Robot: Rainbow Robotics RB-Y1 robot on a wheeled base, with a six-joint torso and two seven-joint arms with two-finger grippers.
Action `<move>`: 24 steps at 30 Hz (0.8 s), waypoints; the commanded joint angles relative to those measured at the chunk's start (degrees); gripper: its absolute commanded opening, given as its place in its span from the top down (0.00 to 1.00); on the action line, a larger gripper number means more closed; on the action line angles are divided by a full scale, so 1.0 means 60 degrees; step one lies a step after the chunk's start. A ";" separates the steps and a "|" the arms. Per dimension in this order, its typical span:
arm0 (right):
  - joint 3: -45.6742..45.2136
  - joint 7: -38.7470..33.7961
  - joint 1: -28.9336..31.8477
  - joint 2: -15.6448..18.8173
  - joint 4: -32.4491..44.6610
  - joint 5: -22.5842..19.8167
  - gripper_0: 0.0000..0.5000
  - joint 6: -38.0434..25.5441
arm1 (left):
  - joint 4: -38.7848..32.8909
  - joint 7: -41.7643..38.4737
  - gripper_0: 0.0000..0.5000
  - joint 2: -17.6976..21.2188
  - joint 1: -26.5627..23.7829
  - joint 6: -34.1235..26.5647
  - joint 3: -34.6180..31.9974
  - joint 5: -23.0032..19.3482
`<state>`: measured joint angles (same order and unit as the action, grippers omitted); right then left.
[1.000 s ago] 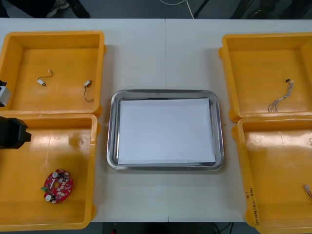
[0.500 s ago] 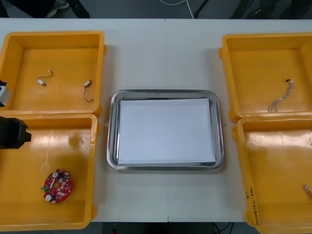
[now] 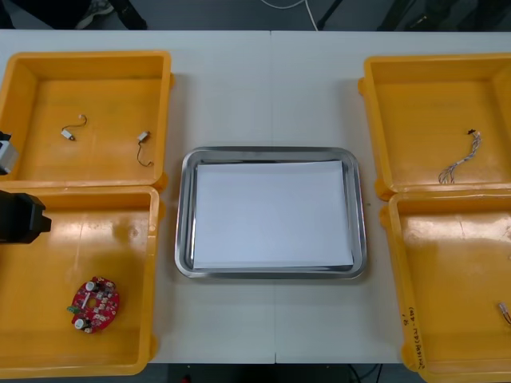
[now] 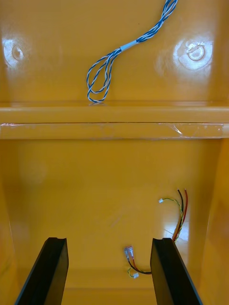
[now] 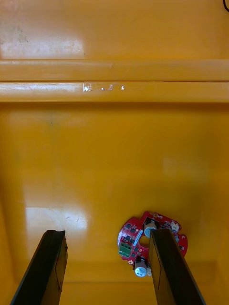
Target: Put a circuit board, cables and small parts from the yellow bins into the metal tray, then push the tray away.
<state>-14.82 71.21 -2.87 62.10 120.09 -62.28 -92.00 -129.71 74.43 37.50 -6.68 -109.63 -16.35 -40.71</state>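
Note:
A round red circuit board (image 3: 94, 304) lies in the near left yellow bin (image 3: 48, 363). In the left wrist view my left gripper (image 5: 107, 269) hangs open over that bin's floor, and the circuit board (image 5: 145, 237) sits just beyond one fingertip, partly hidden by it. My left arm (image 3: 17, 217) shows at the table's left edge. My right gripper (image 4: 109, 271) is open above the near right bin's floor, with a red and yellow cable (image 4: 179, 214) close to one finger. A twisted blue and white cable (image 4: 114, 55) lies in the bin beyond the rim.
The metal tray (image 3: 182, 239), white inside, sits mid-table between the bins. Two small metal parts (image 3: 70, 132) (image 3: 144, 144) lie in the far left bin. The blue and white cable (image 3: 461, 159) rests in the far right bin (image 3: 375, 120). The red and yellow cable (image 3: 505, 311) lies in the near right bin.

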 commanded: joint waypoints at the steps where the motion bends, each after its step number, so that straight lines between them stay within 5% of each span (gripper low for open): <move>1: -0.0094 -0.0194 -0.0224 -0.0037 0.0228 0.0096 0.00 -0.0033 | -0.0296 0.0031 0.00 0.0371 0.0029 -0.0061 0.0014 0.0075; 24: -0.0094 -0.0194 -0.0224 -0.0037 0.0228 0.0096 0.00 -0.0033 | -0.0296 0.0031 0.00 0.0371 0.0029 -0.0061 0.0014 0.0075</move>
<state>-14.82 71.21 -2.87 62.10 120.09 -62.28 -92.00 -129.71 74.43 37.50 -6.68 -109.63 -16.35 -40.71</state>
